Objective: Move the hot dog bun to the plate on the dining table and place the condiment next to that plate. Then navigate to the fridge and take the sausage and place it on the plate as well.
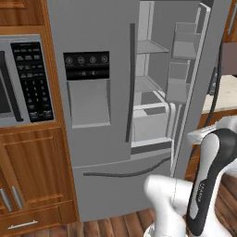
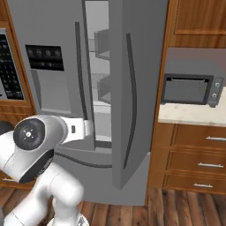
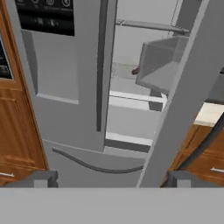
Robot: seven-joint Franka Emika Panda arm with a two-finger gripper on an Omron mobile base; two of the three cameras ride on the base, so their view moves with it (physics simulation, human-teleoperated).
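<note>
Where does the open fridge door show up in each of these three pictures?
Left base view: the open fridge door stands right of centre, its inner bins facing us.
Right base view: it fills the middle, outer face toward us.
Hand view: it crosses the right side as a slanted grey edge.
Shared landmark: the dispenser panel.

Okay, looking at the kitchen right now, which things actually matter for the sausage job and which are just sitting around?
Part of the job:
- fridge, right door open
- small reddish item on a shelf, possibly the sausage, too small to tell
- gripper, fingers apart

Just around:
- wall oven panel
- toaster oven on the counter
- wooden drawers
</note>
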